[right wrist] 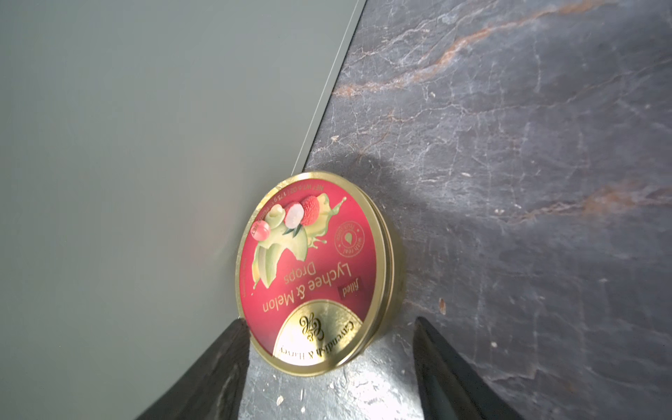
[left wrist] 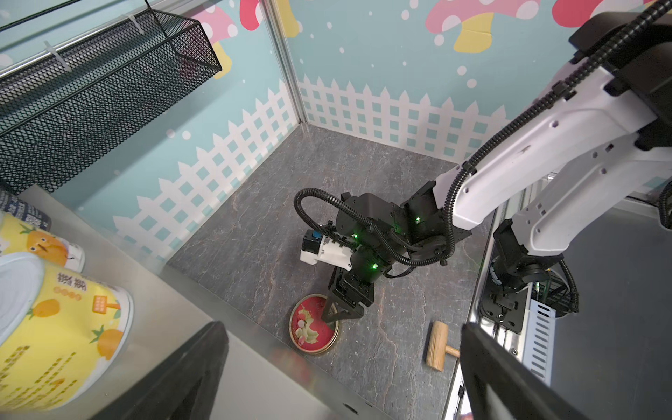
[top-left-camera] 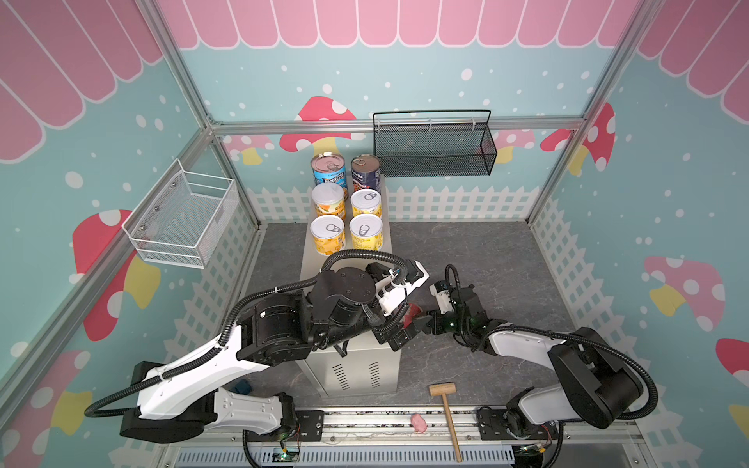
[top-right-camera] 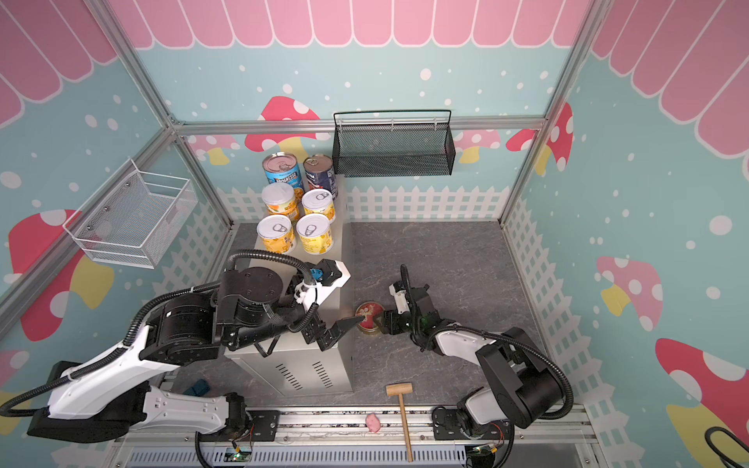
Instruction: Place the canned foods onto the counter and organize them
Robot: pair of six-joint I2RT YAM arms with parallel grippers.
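Note:
The counter (top-left-camera: 314,263) is a long beige-grey box. On its far end stand a light-blue Progresso can (top-left-camera: 329,172), a dark navy can (top-left-camera: 366,172) and several short yellow cans (top-left-camera: 327,235). A flat gold tin with a red lid (top-right-camera: 369,316) sits on the floor at the foot of the counter's right side and looks tipped up. My right gripper (top-right-camera: 383,321) is open and low, with its fingers on either side of the tin (right wrist: 312,262). One finger touches the lid's edge; the other stands apart. My left gripper (top-right-camera: 340,332) hangs wide open over the counter's right edge, holding nothing.
A wooden mallet (top-left-camera: 446,405) lies on the floor near the front rail, with a small pink toy (top-left-camera: 419,423) beside it. A black mesh basket (top-left-camera: 435,146) hangs on the back wall. A white wire basket (top-left-camera: 182,219) hangs on the left wall.

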